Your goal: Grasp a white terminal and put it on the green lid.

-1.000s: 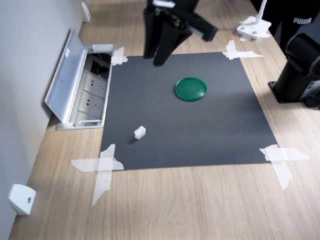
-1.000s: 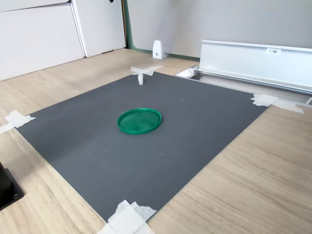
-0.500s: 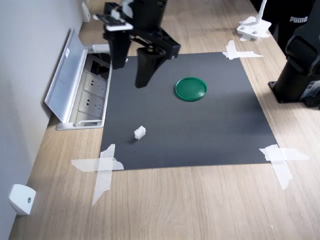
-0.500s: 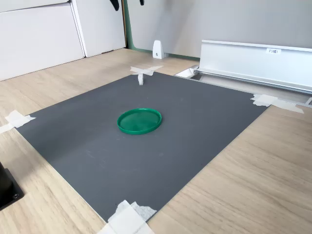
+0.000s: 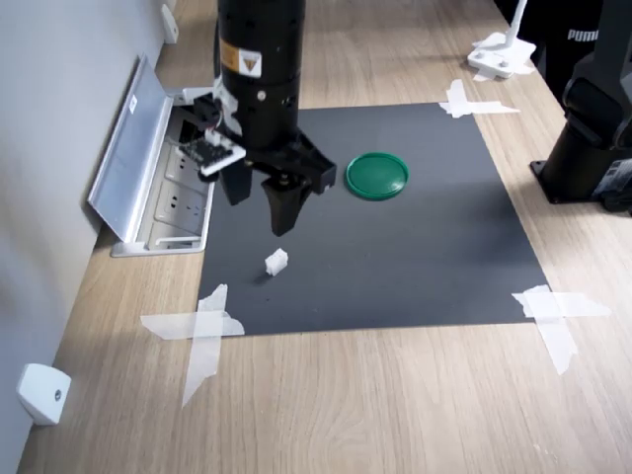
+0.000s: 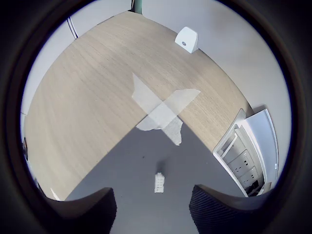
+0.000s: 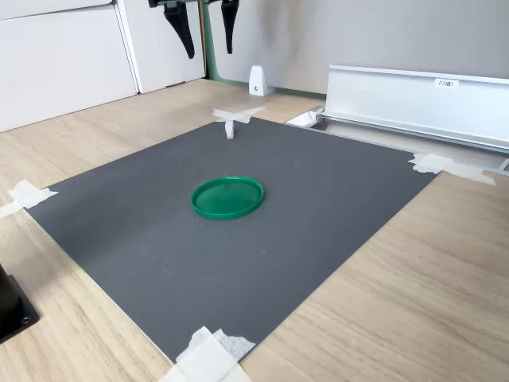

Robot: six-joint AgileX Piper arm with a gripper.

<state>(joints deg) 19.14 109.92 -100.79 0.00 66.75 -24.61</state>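
The white terminal [image 5: 276, 262] lies on the black mat [image 5: 415, 257] near the corner at the first exterior view's lower left; it also shows in the second exterior view [image 7: 230, 129] and the wrist view [image 6: 159, 182]. The green lid [image 5: 376, 175] lies flat on the mat with nothing on it, and shows as well in the second exterior view [image 7: 227, 196]. My gripper [image 5: 259, 212] hangs open above the mat, a little short of the terminal, fingers pointing down and nothing between them. In the wrist view both fingers [image 6: 90, 209] flank the terminal from above.
An open floor socket box with a raised silver lid [image 5: 133, 148] borders the mat at the first exterior view's left. White tape crosses [image 5: 202, 326] hold the mat's corners. A white wedge box [image 5: 42, 392] sits by the wall. A black base [image 5: 592, 138] stands right.
The arm has swung from the far edge of the mat toward the terminal and come down. Its fingers now hang well above the mat, a little short of the terminal. Terminal and lid have not moved.
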